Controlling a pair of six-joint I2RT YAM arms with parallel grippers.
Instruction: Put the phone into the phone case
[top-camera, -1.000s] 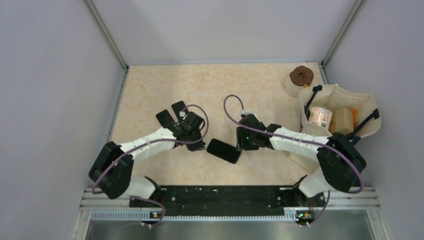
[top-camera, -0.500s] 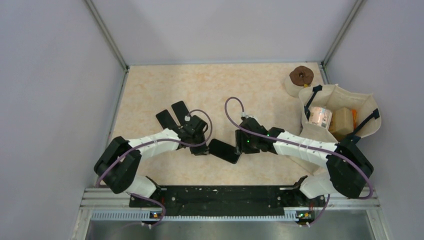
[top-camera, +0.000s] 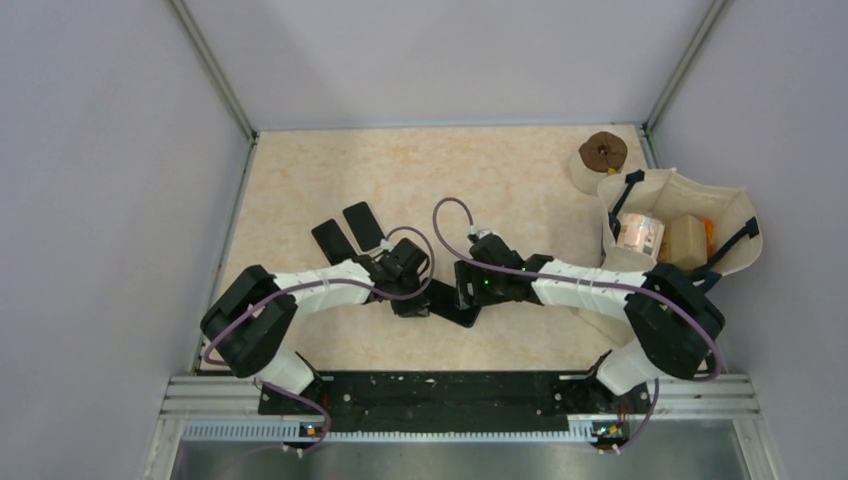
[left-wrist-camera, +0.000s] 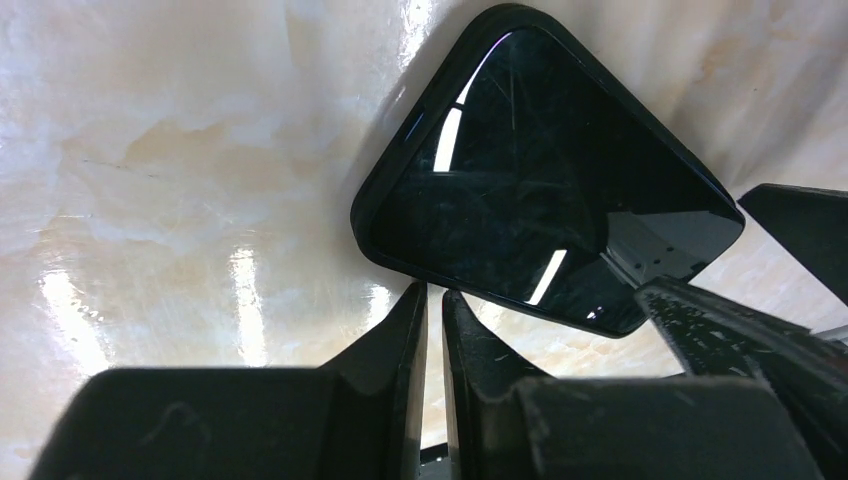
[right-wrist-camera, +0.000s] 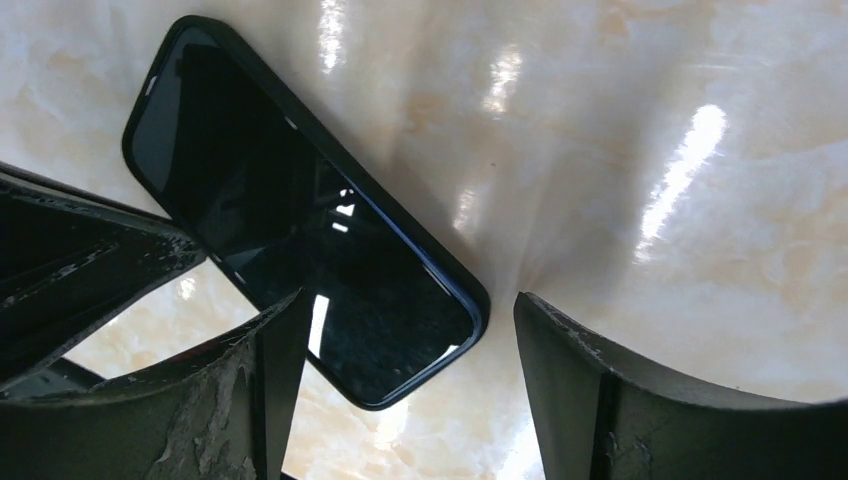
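Showing the black phone (right-wrist-camera: 300, 210) lying flat, screen up, on the marbled counter (top-camera: 480, 180), near its front edge and between the two end effectors. A dark phone case (left-wrist-camera: 366, 215) rims the glossy screen along every side in view; whether the phone is fully seated cannot be told.

Left end effector (left-wrist-camera: 432, 295): closed, with only a thin slit between the fingers, gripping nothing, tips just beside the phone's edge.

Right end effector (right-wrist-camera: 405, 310): fingers spread wide and holding nothing. One corner of the phone lies between them, one finger above the phone's edge and the other above bare counter; contact cannot be told.

Behind the left arm, two flat black slabs (top-camera: 362, 225) lie side by side. At far right stand a felt basket (top-camera: 738, 250) holding packages and a brown-topped roll (top-camera: 603, 152).
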